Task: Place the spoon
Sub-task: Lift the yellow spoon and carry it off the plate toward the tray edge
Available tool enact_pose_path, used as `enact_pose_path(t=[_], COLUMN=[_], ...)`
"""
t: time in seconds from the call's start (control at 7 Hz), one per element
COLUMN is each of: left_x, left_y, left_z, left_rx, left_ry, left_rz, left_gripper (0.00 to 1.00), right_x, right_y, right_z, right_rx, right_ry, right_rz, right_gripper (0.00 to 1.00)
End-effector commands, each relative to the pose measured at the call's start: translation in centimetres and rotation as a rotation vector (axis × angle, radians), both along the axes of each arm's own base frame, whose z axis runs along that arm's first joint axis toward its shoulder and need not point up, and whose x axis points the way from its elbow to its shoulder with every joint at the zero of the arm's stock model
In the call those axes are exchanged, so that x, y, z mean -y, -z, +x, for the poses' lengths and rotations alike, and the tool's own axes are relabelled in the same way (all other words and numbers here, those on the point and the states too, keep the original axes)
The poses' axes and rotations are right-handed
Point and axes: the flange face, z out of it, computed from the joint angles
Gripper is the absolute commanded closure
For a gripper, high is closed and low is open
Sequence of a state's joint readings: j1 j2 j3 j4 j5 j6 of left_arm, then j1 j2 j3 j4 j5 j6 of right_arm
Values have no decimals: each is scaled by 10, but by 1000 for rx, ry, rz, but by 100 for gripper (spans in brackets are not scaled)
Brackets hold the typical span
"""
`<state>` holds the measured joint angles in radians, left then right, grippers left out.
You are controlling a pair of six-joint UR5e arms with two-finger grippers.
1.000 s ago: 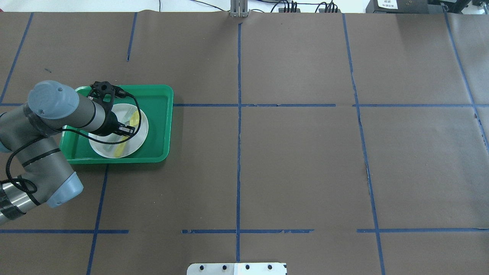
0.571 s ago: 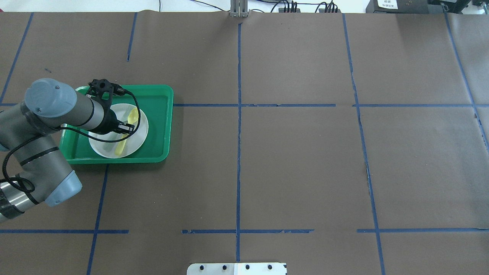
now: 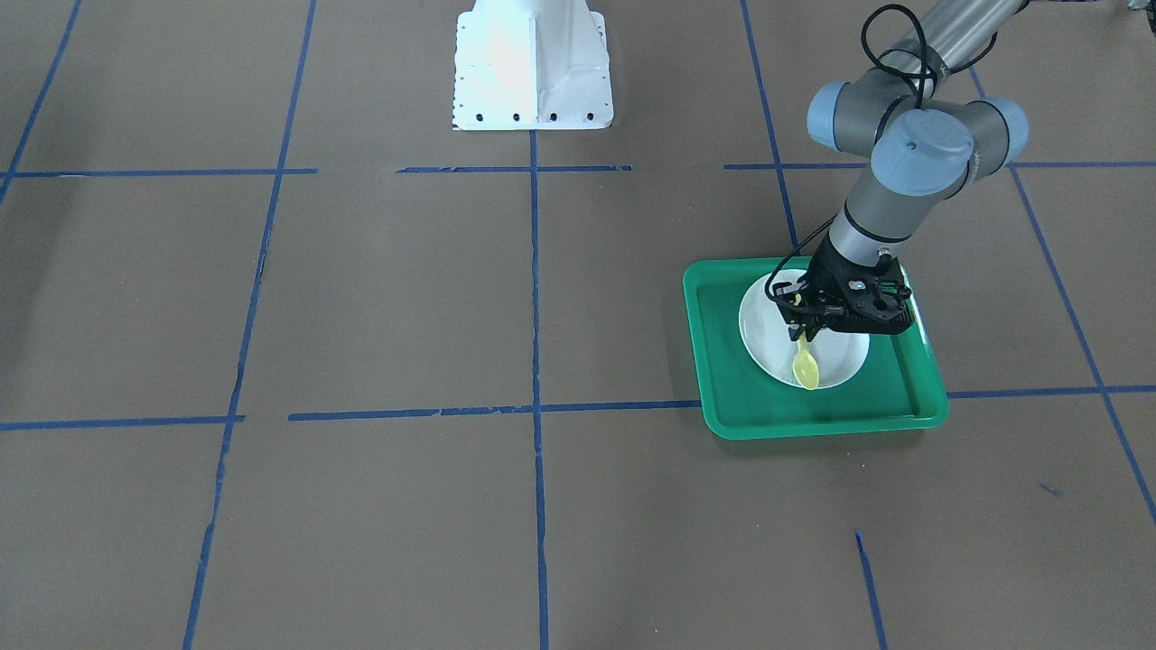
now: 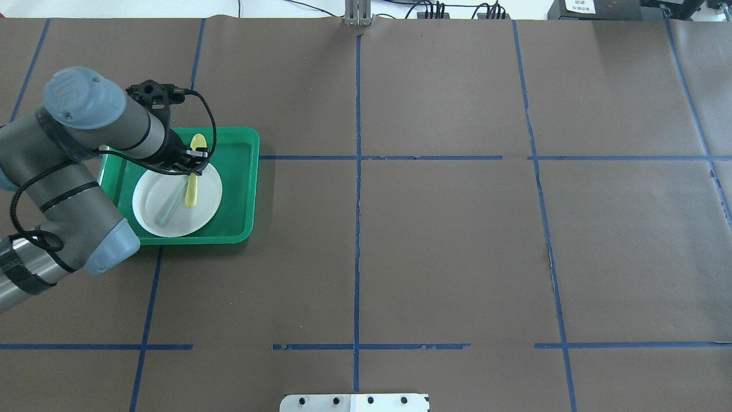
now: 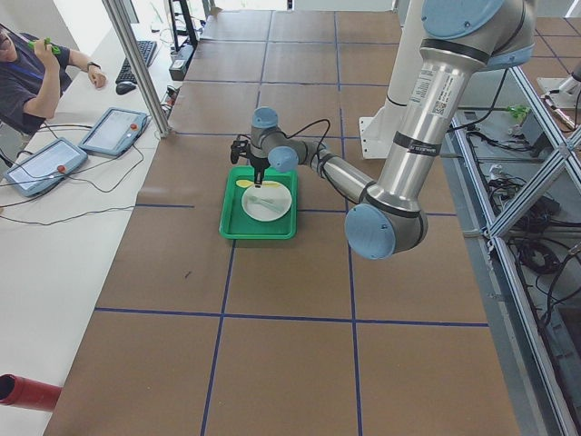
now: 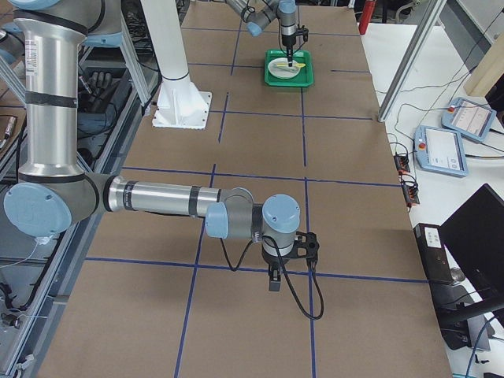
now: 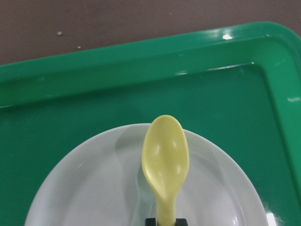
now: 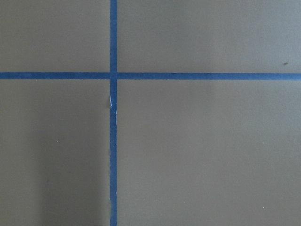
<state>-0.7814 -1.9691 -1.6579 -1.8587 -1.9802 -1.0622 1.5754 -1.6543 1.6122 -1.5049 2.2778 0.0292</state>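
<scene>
My left gripper (image 4: 193, 159) is shut on the handle of the small yellow spoon (image 4: 198, 143) and holds it raised above the white plate (image 4: 207, 194), which sits in the green tray (image 4: 240, 189). The spoon's bowl (image 3: 806, 368) points away from the robot, over the plate's far rim. In the left wrist view the spoon (image 7: 165, 157) sticks out from between the fingertips, bowl up, above the plate (image 7: 94, 188). My right gripper (image 6: 273, 282) shows only in the exterior right view, low over bare table; I cannot tell whether it is open or shut.
A pale grey-green fork (image 4: 166, 209) lies on the plate. The tray's raised rim (image 3: 813, 429) surrounds the plate. Brown paper with blue tape lines (image 4: 357, 229) covers the table. The white robot base (image 3: 531, 63) stands at the robot's side.
My left gripper has risen and moved away from the robot, lifting the yellow spoon off the plate. The fork stays on the plate, now uncovered.
</scene>
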Motion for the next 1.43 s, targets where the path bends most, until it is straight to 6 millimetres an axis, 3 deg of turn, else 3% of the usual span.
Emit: enact_pose_path(t=[0.0, 0.43, 0.57, 0.71, 1.14, 1.29], left_x=[-6, -21, -21, -22, -16, -15], left_y=[27, 10, 10, 15, 24, 41], left_z=[40, 69, 69, 67, 53, 31], left_rx=[-22, 1, 0, -7, -18, -38], left_ry=[13, -30, -34, -39, -28, -4], left_rz=[-56, -72, -65, -53, -35, -18], left_gripper=[100, 100, 74, 37, 32, 1], right_x=[0, 0, 0, -1, 0, -1], right_y=[0, 0, 0, -1, 0, -1], right_z=[0, 0, 0, 0, 0, 0], right_rx=[0, 0, 0, 0, 0, 0], right_ry=[0, 0, 0, 0, 0, 0], right_rz=[-1, -1, -1, -2, -1, -2], right_gripper=[0, 0, 0, 0, 0, 0])
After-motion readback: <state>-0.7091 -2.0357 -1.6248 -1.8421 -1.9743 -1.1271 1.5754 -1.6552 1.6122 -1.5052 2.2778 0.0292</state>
